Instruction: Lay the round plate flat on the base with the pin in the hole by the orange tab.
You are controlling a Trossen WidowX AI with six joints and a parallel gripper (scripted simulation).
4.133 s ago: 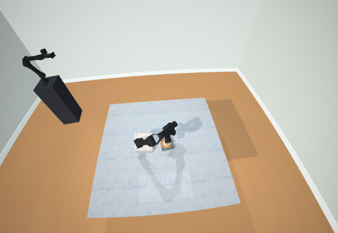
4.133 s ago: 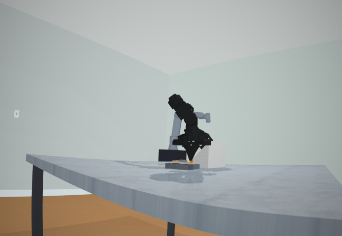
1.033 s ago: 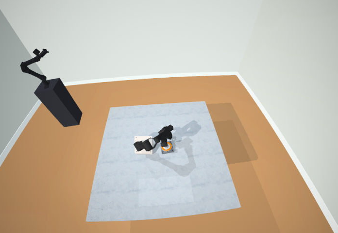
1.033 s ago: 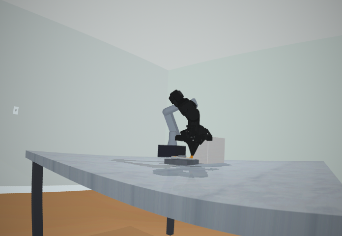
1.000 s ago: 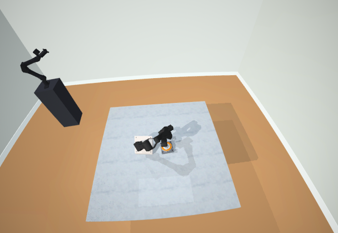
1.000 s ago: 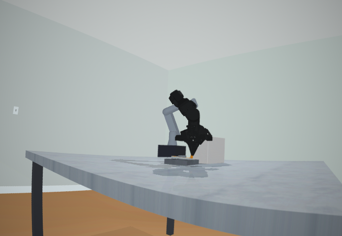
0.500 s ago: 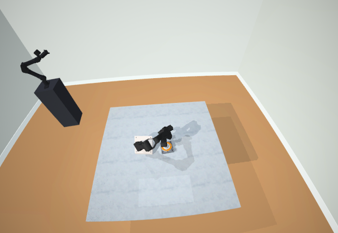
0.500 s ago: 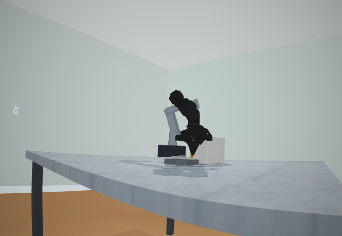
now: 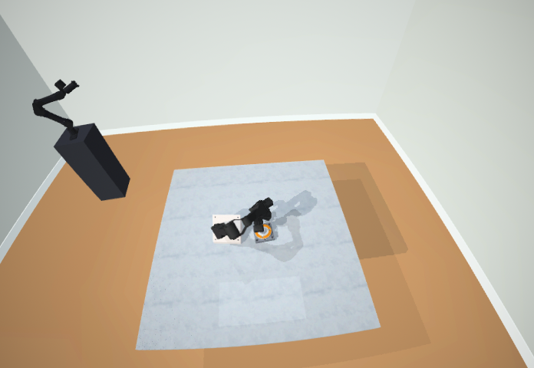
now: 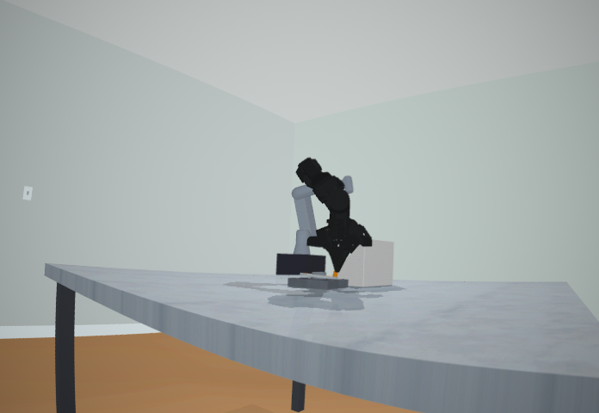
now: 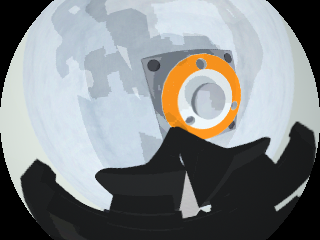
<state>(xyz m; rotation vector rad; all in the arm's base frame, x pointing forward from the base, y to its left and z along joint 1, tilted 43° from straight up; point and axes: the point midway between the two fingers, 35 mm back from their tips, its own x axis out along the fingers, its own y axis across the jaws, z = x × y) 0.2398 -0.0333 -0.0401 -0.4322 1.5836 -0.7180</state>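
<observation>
The round plate (image 9: 269, 231) (image 10: 316, 276) (image 11: 171, 97), an orange ring with a white centre, sits around the grey post (image 11: 212, 100) on the dark grey square base (image 10: 317, 284) (image 11: 153, 80). In the exterior view the plate looks slightly tilted, its left side a little above the base. Several holes show in it in the wrist view. The orange tab (image 10: 335, 274) shows just under my fingertips; in the wrist view my fingers hide it. My gripper (image 10: 337, 269) (image 11: 174, 130) is shut, its tips at the tab; exact contact is unclear. The pin is not visible.
A white block (image 9: 225, 240) (image 10: 378, 262) stands beside the base, under the arm in the top view. All this stands on the grey marbled table (image 9: 189, 303) (image 10: 456, 321). A second black arm on a dark pedestal (image 9: 98, 165) stands off the table.
</observation>
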